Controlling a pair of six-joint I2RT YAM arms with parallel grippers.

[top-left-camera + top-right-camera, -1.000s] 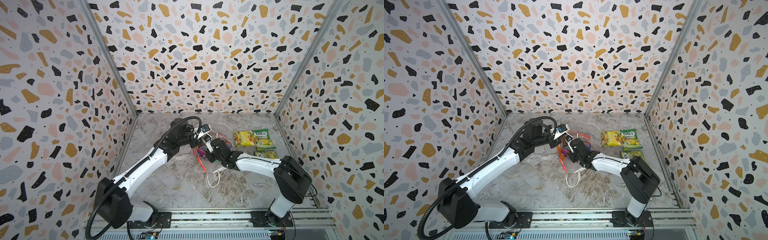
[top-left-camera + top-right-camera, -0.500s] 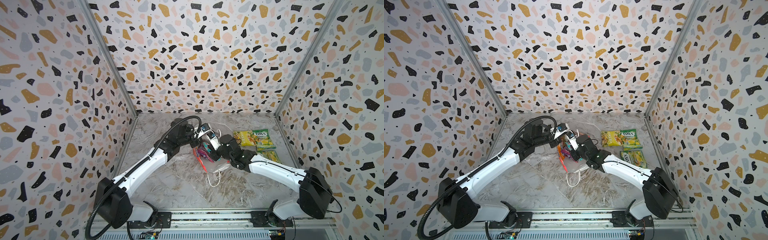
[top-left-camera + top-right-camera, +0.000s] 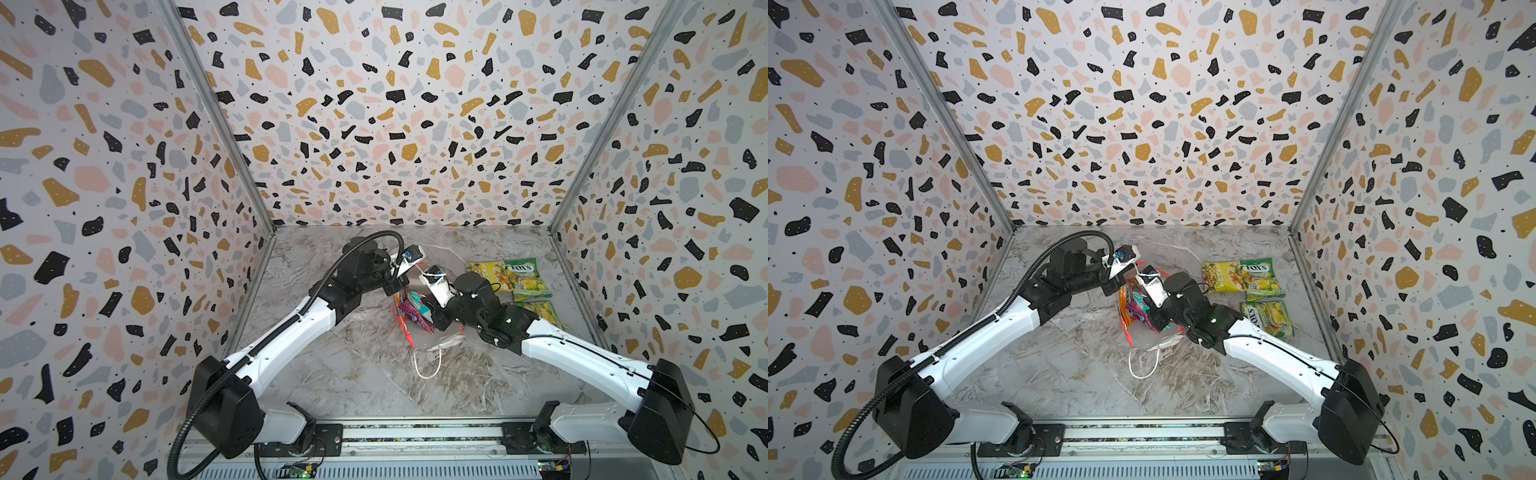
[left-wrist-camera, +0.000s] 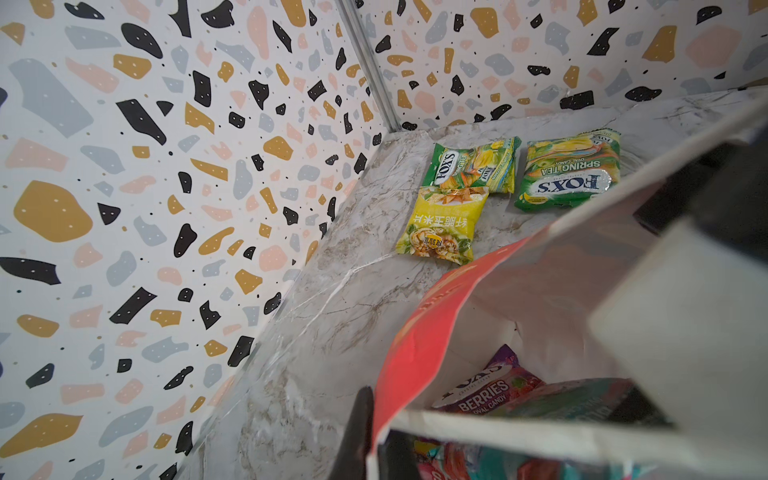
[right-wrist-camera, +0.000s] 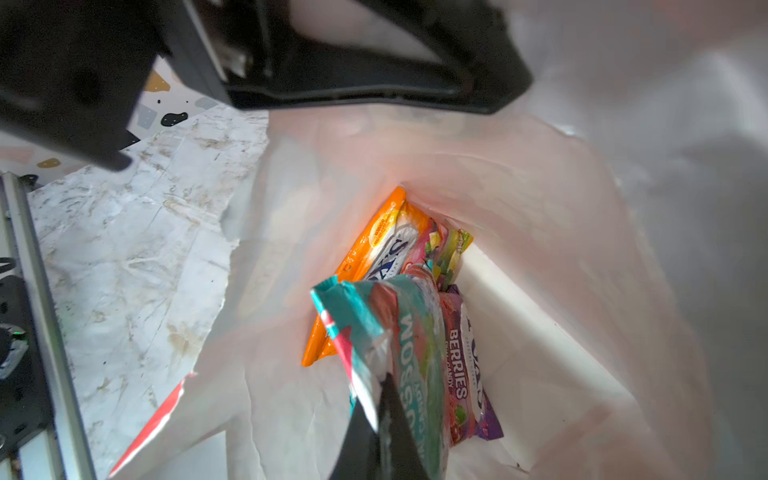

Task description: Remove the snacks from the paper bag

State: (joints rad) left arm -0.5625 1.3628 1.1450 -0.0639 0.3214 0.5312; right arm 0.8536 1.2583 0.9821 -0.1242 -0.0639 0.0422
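Red paper bag (image 4: 419, 340) mid-way across the marble table (image 3: 353, 374), left gripper (image 4: 376, 444) pinching its rim, right gripper (image 5: 380, 399) inside, clamped on teal packet (image 5: 399, 328), orange packet (image 5: 365, 257) and purple packet (image 5: 465, 374) beneath, yellow packet (image 4: 440, 224), green packet (image 4: 469, 166) and green tea packet (image 4: 569, 174) lying outside by the right wall.

Glossy snacks (image 5: 399, 332), matt paper bag (image 4: 415, 332)

Paper bag (image 4: 419, 345) mouth crowded: left gripper (image 4: 376, 440) pinches its rim, right gripper (image 5: 380, 407) is down inside, jaws closed on a teal packet (image 5: 399, 332), little room beside it. Desk (image 3: 353, 374) bare along front and left edges. Three packets (image 3: 519, 276) block the right edge toward the far right corner.
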